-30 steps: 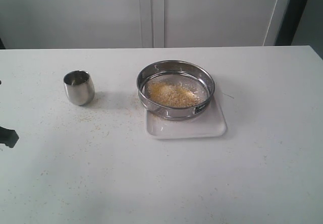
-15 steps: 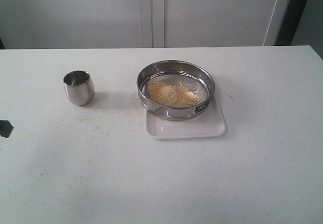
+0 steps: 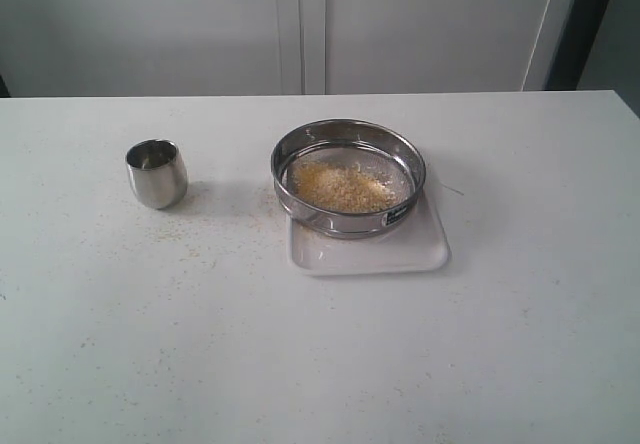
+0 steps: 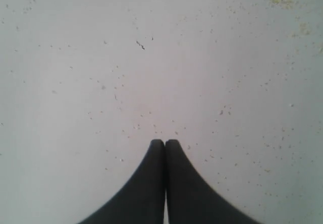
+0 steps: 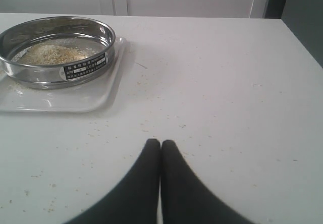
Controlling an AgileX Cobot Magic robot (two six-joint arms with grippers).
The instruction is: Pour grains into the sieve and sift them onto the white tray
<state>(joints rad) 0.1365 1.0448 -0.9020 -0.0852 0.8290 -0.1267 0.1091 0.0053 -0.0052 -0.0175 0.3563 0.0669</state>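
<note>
Tools are both seen closed tip to tip and empty: left tool (image 4: 165, 142) over bare bench (image 4: 75, 82) flecked with stray specks, right tool (image 5: 160, 142) likewise. Beyond the right tool, well apart from it, the white tray (image 5: 65, 102) is seen, with the sieve (image 5: 45, 75) resting on it and the grains (image 5: 50, 54) heaped on its mesh; neither shows from the left wrist. In the exterior view the sieve sits right of centre, a small steel cup (image 3: 157, 174) well apart on its left. Right arm is judged the nearer for sifting; the round sieve offers no long axis, so any rim point may be taken.
</note>
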